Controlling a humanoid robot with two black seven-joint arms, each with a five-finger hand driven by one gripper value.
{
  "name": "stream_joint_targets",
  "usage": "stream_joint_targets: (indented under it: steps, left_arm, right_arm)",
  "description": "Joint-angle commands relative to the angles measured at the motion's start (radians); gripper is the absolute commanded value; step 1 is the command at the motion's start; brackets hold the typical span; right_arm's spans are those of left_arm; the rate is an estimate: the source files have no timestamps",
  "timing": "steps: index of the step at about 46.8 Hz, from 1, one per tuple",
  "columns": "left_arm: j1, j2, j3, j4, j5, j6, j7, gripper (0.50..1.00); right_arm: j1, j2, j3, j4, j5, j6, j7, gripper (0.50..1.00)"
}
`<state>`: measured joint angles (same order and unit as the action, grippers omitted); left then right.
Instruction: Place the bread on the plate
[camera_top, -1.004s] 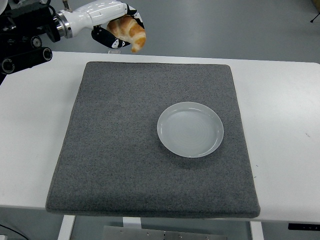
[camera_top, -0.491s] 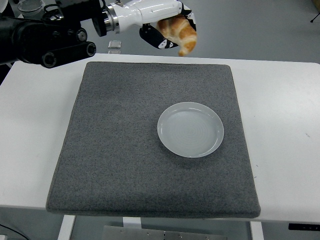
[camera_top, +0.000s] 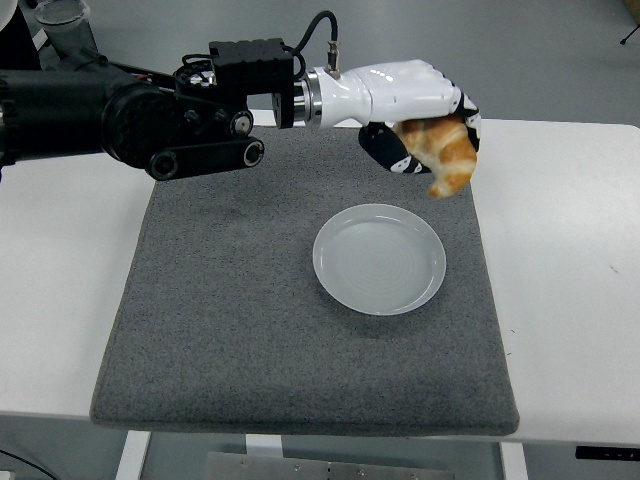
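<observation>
White surface (camera_top: 560, 250) on a grey floor, covered by a grey mat (camera_top: 250, 330); an empty white plate (camera_top: 379, 259) lies right of the mat's centre. The left hand (camera_top: 415, 115) is seen reaching in from the left edge, its fingers (camera_top: 395, 155) clamped on the bread (camera_top: 443, 155), a croissant held in the air above the mat's far right corner, just beyond the plate. Over the last second the hand has been carried from the far left corner rightward and nearer, so transport is judged nearly done; lowering over the plate and release remain. The fingers are largely hidden behind the bread and white shell. The height above the plate cannot be judged. The right arm is not seen.
</observation>
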<state>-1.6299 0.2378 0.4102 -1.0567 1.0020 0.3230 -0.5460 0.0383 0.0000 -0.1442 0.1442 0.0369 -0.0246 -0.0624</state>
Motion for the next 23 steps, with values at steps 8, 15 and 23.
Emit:
stream_joint_targets:
  steps: [8,15,23]
  left_arm:
    - [0.094,0.0,-0.001,0.001,0.058,0.034,-0.002,0.5]
    - [0.151,0.001,-0.002,0.011,0.072,0.039,-0.002,0.5]
    - [0.205,0.001,-0.002,0.04,0.073,0.041,-0.002,0.5]
  right_arm:
    - [0.0,0.0,-0.002,-0.002,0.0,-0.001,0.001,0.93]
    - [0.0,0.0,-0.002,-0.002,0.0,-0.001,0.001,0.93]
    - [0.0,0.0,-0.002,-0.002,0.0,-0.001,0.001,0.93]
